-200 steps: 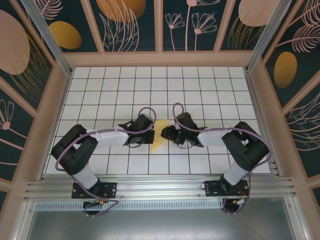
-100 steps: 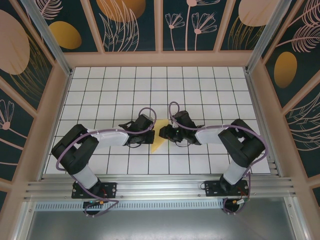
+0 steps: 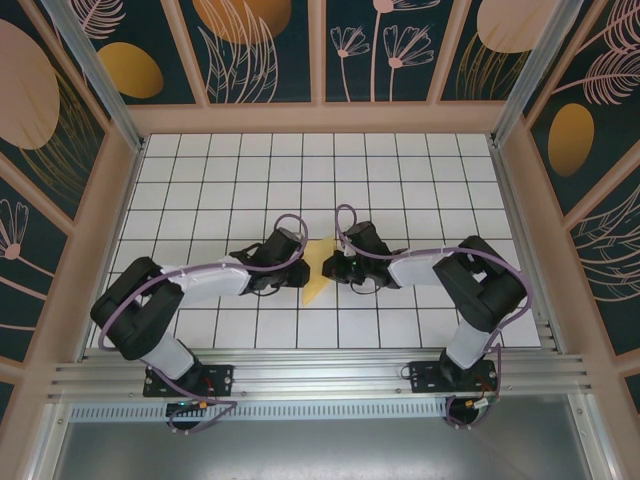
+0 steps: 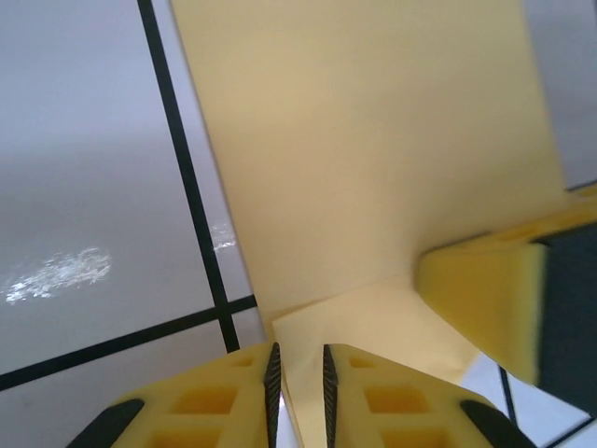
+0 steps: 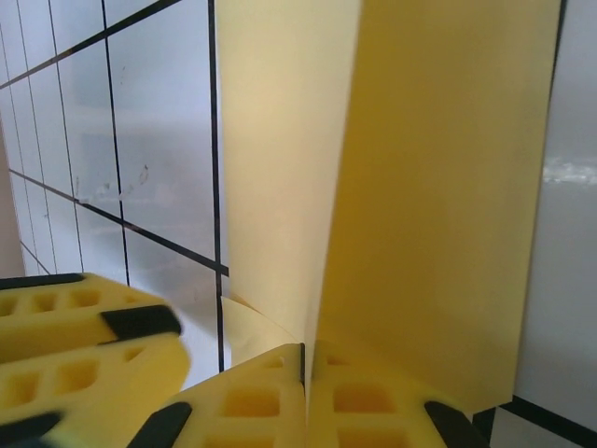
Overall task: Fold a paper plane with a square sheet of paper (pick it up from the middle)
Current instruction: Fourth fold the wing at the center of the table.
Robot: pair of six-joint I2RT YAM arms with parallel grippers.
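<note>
The yellow paper plane [image 3: 316,285] is a slim, pointed, folded piece lying on the tiled table between the two grippers. My right gripper [image 3: 331,266] is shut on its raised fold [image 5: 438,187], with the pads pressed together at the paper [image 5: 305,353]. My left gripper [image 3: 303,264] meets it from the other side. In the left wrist view the left gripper [image 4: 298,353] has its jaws a narrow gap apart, with a flap of the paper [image 4: 373,140] running between them, not pinched. A right finger [image 4: 485,289] rests on the paper's far side.
The white grid-tiled table [image 3: 400,180] stretches out behind and to both sides of the grippers. Patterned walls with a pink frame [image 3: 320,118] enclose it. The aluminium rail [image 3: 320,375] with the arm bases runs along the near edge.
The right gripper has moved a little left and closed onto the paper's fold. The left gripper, shut before, has parted slightly, and has risen a little.
</note>
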